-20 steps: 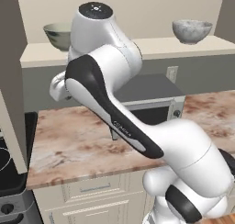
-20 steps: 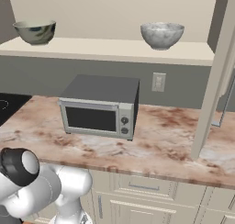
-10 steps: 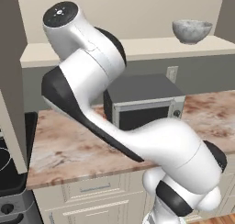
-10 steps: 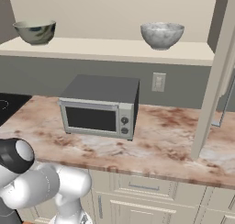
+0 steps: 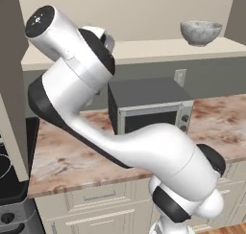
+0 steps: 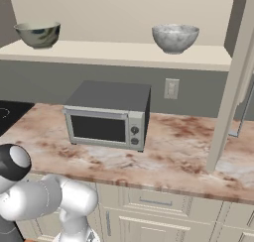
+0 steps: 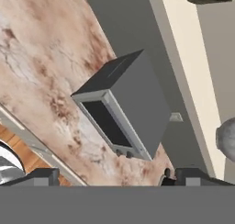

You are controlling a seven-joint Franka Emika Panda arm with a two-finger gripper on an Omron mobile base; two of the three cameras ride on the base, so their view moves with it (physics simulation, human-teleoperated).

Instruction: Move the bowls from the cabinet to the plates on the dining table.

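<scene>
Bowls: I count two on the open cabinet shelf, a grey-white one to the right and a darker-patterned one at the left end, well apart. My tool hangs with its jaws spread wide and nothing between them, tilted over the single microwave on the counter (well below the shelf). The risk, I judge, is my arm swinging up and clipping the shelf edge or nudging a bowl off before I close.

Both base views facing the microwave counter; tilted hand view above
</scene>
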